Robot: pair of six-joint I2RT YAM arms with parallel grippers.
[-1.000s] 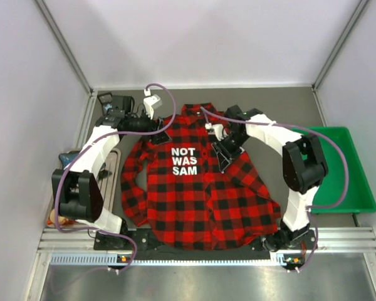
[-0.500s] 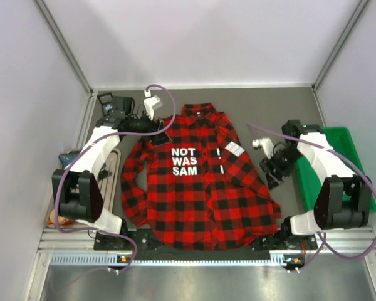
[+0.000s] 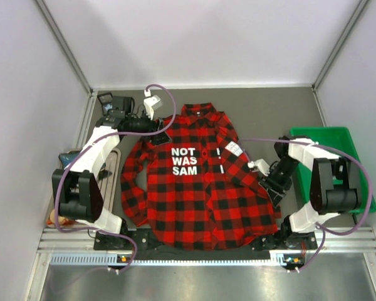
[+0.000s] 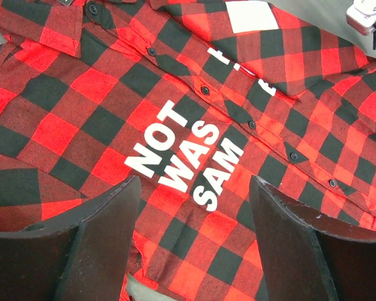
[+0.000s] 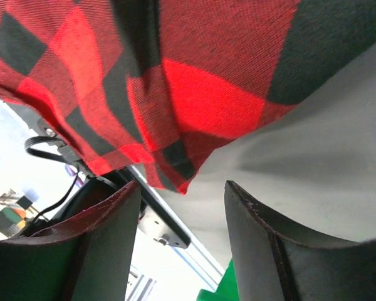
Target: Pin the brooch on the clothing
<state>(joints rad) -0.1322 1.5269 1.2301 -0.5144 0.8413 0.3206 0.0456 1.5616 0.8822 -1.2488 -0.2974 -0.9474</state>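
Note:
The clothing (image 3: 194,194), a red-and-black plaid shirt with white lettering, lies flat on the table, collar toward the far side. It fills the left wrist view (image 4: 81,94). My left gripper (image 3: 161,134) hovers open over the shirt's left shoulder, and the left wrist view shows its jaws (image 4: 194,188) wide apart above the plaid, just below the lettering. My right gripper (image 3: 274,187) is low at the shirt's right sleeve edge. Its jaws (image 5: 182,188) stand open with nothing between them, and a fold of the shirt (image 5: 207,94) lies just beyond the tips. The brooch is not in view.
A green bin (image 3: 357,188) stands at the right edge, close behind the right arm. A dark blue object (image 3: 65,160) and an orange-brown object (image 3: 53,219) lie at the far left beside the left arm. A white rectangular patch (image 3: 234,148) sits on the shirt's right sleeve.
The right arm left the shirt's chest, swung out toward the green bin, then came back to the right sleeve edge with its jaws wider. The white patch is uncovered. The left arm stayed still.

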